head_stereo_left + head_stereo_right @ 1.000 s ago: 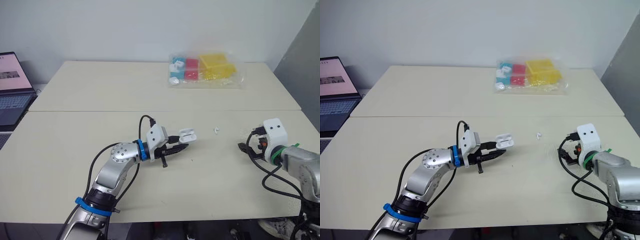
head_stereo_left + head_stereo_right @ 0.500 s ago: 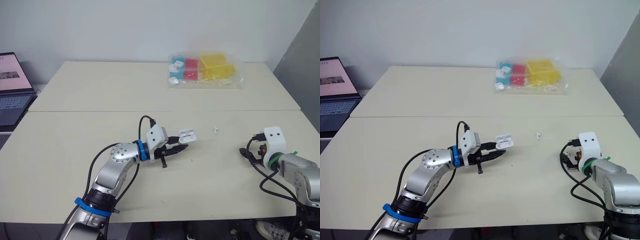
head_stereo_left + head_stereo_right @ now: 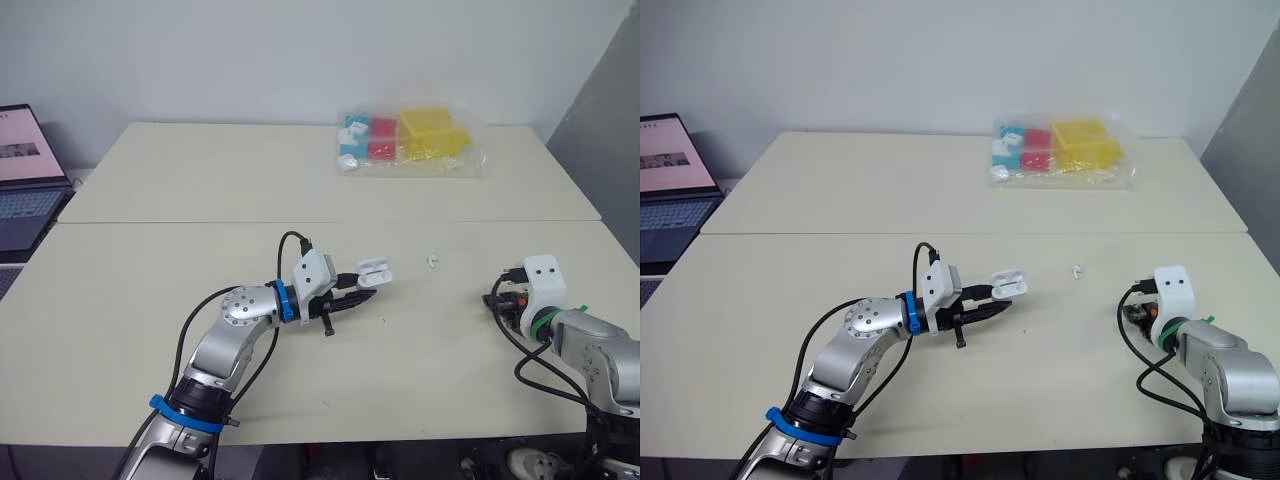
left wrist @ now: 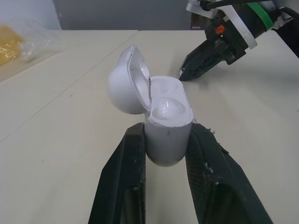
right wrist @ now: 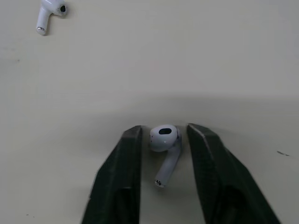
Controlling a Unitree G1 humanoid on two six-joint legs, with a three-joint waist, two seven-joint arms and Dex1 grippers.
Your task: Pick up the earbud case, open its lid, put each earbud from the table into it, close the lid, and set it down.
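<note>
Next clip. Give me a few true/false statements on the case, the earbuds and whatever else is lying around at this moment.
1. The earbud case has its lid open. True.
2. The left gripper holds the earbud case. True.
3. Both earbuds are already inside the case. False: one earbud lies on the table, and a second earbud is at the right gripper.
4. The clear bag of coloured pieces lies right beside the case. False: it lies well beyond it, on the far table.
5. A laptop stands open at the robot's left. True.
</note>
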